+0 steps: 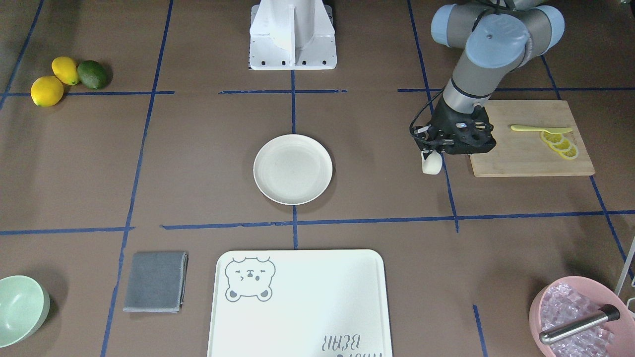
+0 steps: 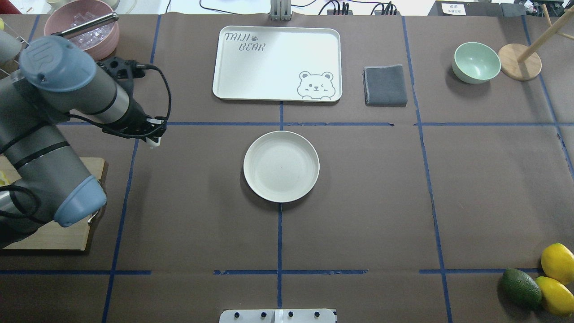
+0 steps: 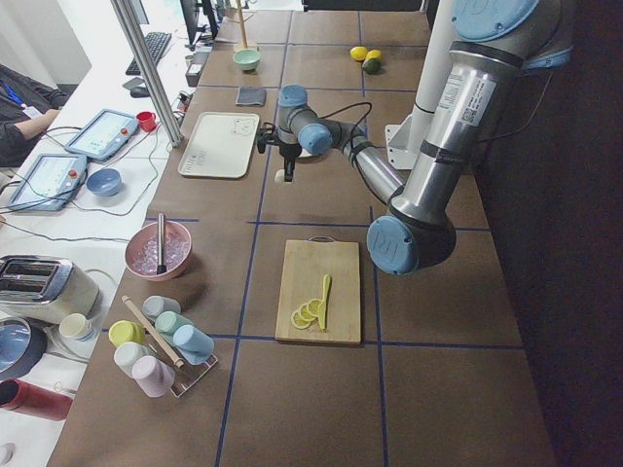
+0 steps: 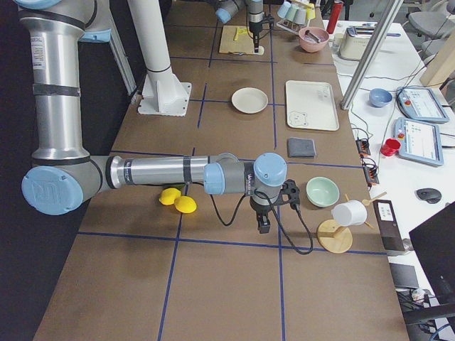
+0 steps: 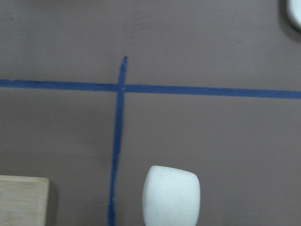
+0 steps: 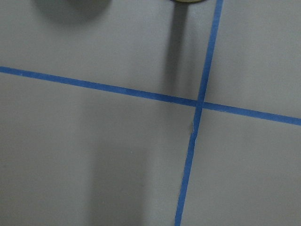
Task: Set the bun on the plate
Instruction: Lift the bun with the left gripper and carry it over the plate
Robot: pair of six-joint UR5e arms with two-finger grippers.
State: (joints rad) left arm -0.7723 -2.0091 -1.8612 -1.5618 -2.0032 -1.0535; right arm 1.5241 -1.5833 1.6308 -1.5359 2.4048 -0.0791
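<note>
The bun is a small smooth white roll, and my left gripper is shut on its upper part, holding it just beside the cutting board's near corner. The left wrist view shows the bun at the bottom centre over brown table and blue tape, with no fingers in view. The round cream plate lies empty at the table's centre, well apart from the bun. My right gripper hangs over the table at the far end near the lemons; I cannot tell whether it is open or shut.
A wooden cutting board with lemon slices and a yellow knife lies by the left arm. The bear-printed tray, a grey cloth, a mint bowl, a pink ice bowl and lemons with an avocado ring the plate.
</note>
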